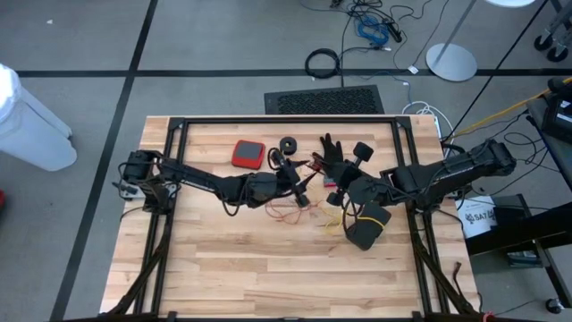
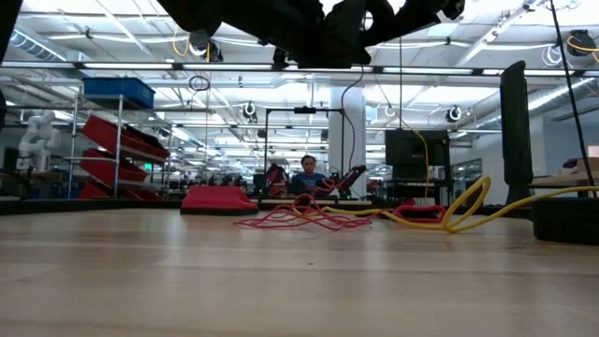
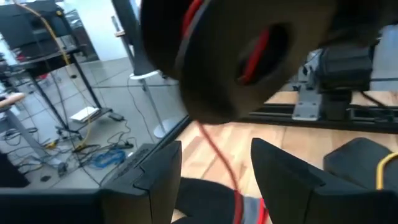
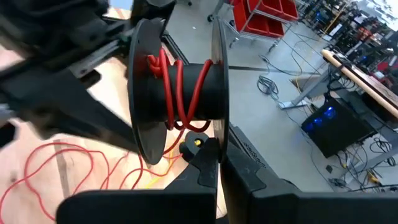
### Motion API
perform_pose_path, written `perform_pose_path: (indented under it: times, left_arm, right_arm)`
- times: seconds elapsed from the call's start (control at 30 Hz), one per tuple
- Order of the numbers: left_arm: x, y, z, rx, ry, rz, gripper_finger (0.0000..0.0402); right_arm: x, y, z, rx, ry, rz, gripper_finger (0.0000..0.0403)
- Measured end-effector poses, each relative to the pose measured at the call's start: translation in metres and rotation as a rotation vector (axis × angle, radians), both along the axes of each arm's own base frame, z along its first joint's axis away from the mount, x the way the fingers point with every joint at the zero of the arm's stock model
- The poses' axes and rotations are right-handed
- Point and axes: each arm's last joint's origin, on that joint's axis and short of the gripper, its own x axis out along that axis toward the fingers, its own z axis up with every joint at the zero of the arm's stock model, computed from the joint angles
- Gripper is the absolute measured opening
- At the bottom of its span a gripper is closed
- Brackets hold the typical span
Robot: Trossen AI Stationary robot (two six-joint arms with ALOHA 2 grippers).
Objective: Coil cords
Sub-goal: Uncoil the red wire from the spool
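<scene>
A black reel (image 4: 186, 87) with several turns of red-orange cord (image 4: 177, 93) is lifted above the table's middle, between my two grippers. My right gripper (image 4: 221, 158) is shut on it. My left gripper (image 3: 214, 168) is open just below the reel (image 3: 224, 56). The red cord (image 3: 214, 146) runs down between its fingers; whether it touches them I cannot tell. The rest of the red cord lies in loose loops on the table (image 1: 284, 211) (image 2: 299, 217). The yellow cord (image 2: 468, 208) lies beside it (image 1: 342, 217). My right gripper pinches the rim of one of the reel's flanges (image 4: 219, 134) between its two fingers. The reel is lifted clear of the table, with its axis lying level. The red cord hangs slack from the reel down to the loops on the table (image 4: 56, 168).
A flat red thing (image 1: 248, 154), one loose black reel (image 1: 288, 143) (image 1: 362, 152) and a black glove (image 1: 331, 150) lie on the table's far half. A black box (image 1: 366, 225) sits by the right arm. The near half of the table (image 1: 268, 277) is bare wood.
</scene>
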Motion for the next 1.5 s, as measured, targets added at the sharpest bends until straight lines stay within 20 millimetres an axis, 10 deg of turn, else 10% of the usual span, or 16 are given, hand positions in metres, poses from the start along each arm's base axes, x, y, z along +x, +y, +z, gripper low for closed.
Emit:
perform_pose_path:
  times: [0.3,0.77,1.5]
  left_arm:
    - [0.001,0.006,-0.001,-0.01,0.002,-0.036,0.0187]
    - [0.002,0.005,0.002,0.048,0.008,-0.08,0.001]
    - [-0.016,-0.02,0.035,0.069,-0.037,-0.191,0.0001]
  right_arm:
    - [-0.001,0.005,0.0,-0.002,0.002,0.02,0.0]
    - [-0.002,0.004,-0.001,-0.002,0.017,0.016,0.0]
    - [-0.008,-0.015,-0.013,0.063,0.071,-0.122,0.0]
